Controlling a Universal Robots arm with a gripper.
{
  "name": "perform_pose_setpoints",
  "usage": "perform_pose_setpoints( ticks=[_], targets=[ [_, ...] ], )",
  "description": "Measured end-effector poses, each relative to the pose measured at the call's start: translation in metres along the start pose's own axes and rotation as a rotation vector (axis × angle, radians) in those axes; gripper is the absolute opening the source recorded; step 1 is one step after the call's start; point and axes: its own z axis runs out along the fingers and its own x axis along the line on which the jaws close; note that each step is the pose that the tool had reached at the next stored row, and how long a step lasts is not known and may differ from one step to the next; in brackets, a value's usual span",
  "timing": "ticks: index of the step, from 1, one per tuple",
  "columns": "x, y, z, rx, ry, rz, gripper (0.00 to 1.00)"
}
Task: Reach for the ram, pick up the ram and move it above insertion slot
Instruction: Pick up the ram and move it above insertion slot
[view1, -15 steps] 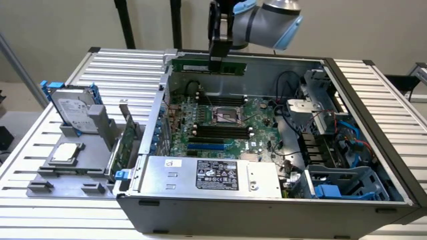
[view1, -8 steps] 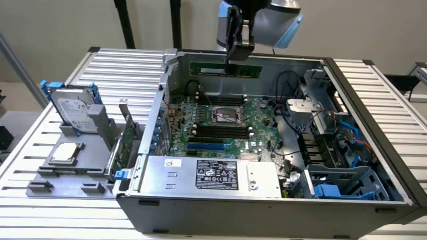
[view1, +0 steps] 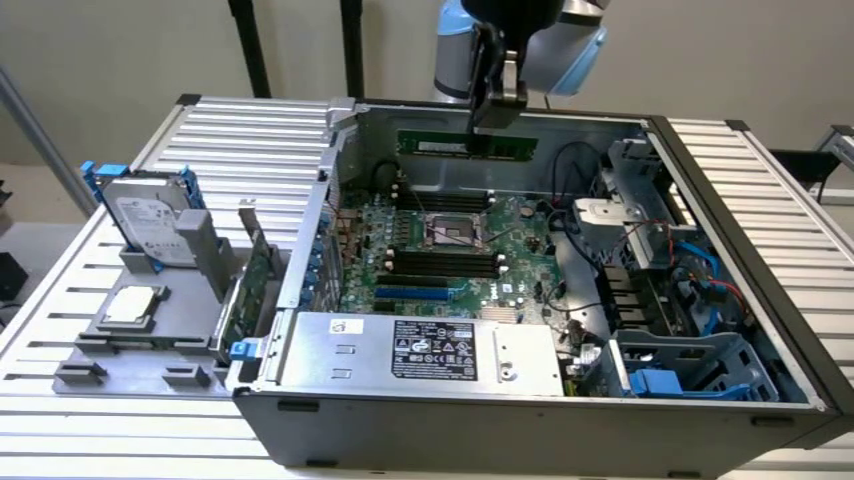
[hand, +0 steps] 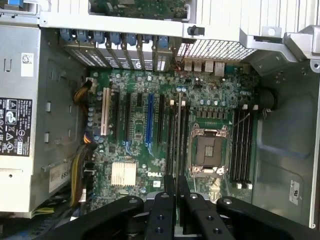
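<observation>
The ram (view1: 467, 145) is a long thin green stick that hangs level in the air over the open computer case, near its rear wall. My gripper (view1: 491, 112) comes down from above and is shut on the ram's upper edge. In the wrist view the ram (hand: 179, 135) shows edge-on as a thin line running out from between the black fingers (hand: 169, 192). It lies over the black memory slots (hand: 173, 145) beside the CPU socket (hand: 207, 150). In the exterior view the memory slots (view1: 434, 263) on the motherboard sit well below the ram.
The case's metal walls (view1: 340, 160) ring the motherboard. A grey power supply (view1: 427, 350) fills the near side, and a blue drive cage (view1: 681, 372) with cables sits at the exterior view's right. Outside the case stand a hard drive (view1: 147, 225) and a green expansion card (view1: 254, 285).
</observation>
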Motion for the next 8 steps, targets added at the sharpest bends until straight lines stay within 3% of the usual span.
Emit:
perform_pose_setpoints(
  ticks=[8],
  targets=[
    [-0.0008,-0.0002,0.0013,0.0007,-0.0001,0.002,0.14]
  ],
)
